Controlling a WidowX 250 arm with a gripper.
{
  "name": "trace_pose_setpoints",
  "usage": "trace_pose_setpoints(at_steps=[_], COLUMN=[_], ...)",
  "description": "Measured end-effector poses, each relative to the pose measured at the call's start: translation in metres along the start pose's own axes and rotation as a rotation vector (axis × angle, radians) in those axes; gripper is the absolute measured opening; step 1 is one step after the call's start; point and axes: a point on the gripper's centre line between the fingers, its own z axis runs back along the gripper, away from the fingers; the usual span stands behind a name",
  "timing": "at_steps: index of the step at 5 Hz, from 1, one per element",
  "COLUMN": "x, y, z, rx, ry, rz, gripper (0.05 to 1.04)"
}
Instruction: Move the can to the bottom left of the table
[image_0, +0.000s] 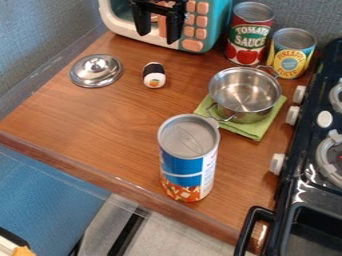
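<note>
Gray fabric-like walls rose behind the brown wood-grained tabletop (100, 115), with a black toy stove (267, 197) along the right side of the view. At the top of the view hung the hand (158, 36), released, its two black fingers spread well apart in front of a teal and white toy microwave (219, 20) with salmon-colored buttons. Well apart from it, lower in the view and slightly to the right, the tall can (189, 157) stood upright near the tabletop's front edge, its gray lid facing up and its label blue above an orange-red band (looking the biggest of the three cans, being nearest).

Just behind that can, toward the right, a shiny metal pot (245, 92) sat on a folded green cloth (260, 129); whether the can touched the pot's near handle, I could not tell. Farther back stood a red-labeled can (250, 35) and, just beside it, a shorter yellow-labeled can (292, 54). On the left lay a round metal lid (96, 71), its knob upward, and between it and the pot rested a small black-and-white piece (154, 76) with an orange mark.
</note>
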Motion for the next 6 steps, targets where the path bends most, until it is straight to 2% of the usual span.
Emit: trace_pose_setpoints(at_steps=[1,2,3,4,5,6], x=[-0.006,-0.029,-0.042,-0.054,-0.065,-0.084], y=[-0.001,-0.027,-0.066,-0.104,-0.157,-0.213], z=[-0.021,-0.017,0.022,0.029,0.031,0.023], rx=[-0.019,-0.016,0.006,0.015,0.011,0.043], ry=[0.05,0.014,-0.113,-0.157,-0.199,-0.231], rz=[0.004,-0.039,-0.14,-0.214,-0.321,-0.42], gripper=[1.001,1.001,1.001,1.001,1.001,1.001])
